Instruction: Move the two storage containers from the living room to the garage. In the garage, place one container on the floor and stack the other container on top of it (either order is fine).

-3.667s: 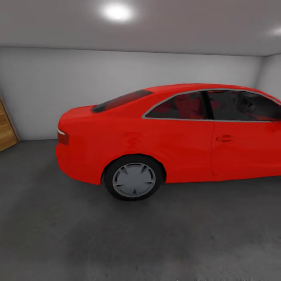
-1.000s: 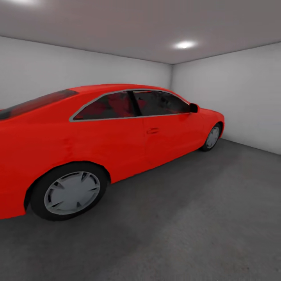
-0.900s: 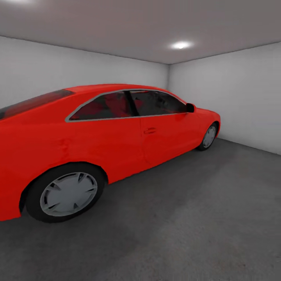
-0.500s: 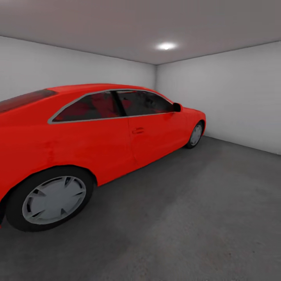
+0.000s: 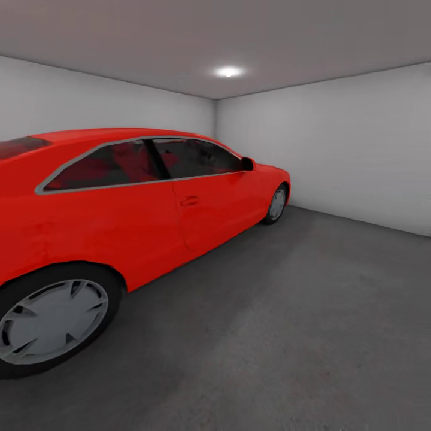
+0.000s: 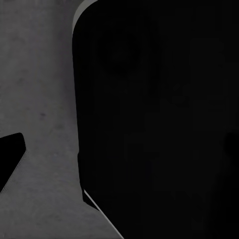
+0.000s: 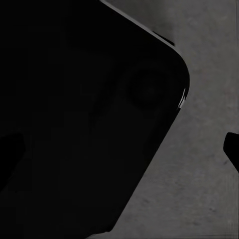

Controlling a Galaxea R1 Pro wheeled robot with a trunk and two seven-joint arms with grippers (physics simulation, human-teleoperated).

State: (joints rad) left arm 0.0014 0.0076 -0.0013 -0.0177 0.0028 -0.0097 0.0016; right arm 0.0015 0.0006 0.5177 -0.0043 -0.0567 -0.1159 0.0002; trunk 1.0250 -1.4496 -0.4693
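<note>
I am in the garage, with its dark grey concrete floor and plain white walls. The two storage containers and the living room are out of view. In the left wrist view my left gripper hangs open over the floor, one black fingertip at the picture's edge and a dark part of my own body behind it. My right gripper is open too, with a fingertip showing over grey concrete. Neither holds anything.
A red car is parked along the left, its rear wheel close to me and its front wheel near the far corner. Open concrete stretches ahead and to the right up to the white wall.
The whole view has swung to the right: the car has slid left in the picture and more of the right wall and open floor shows. Nothing in the room itself moved.
</note>
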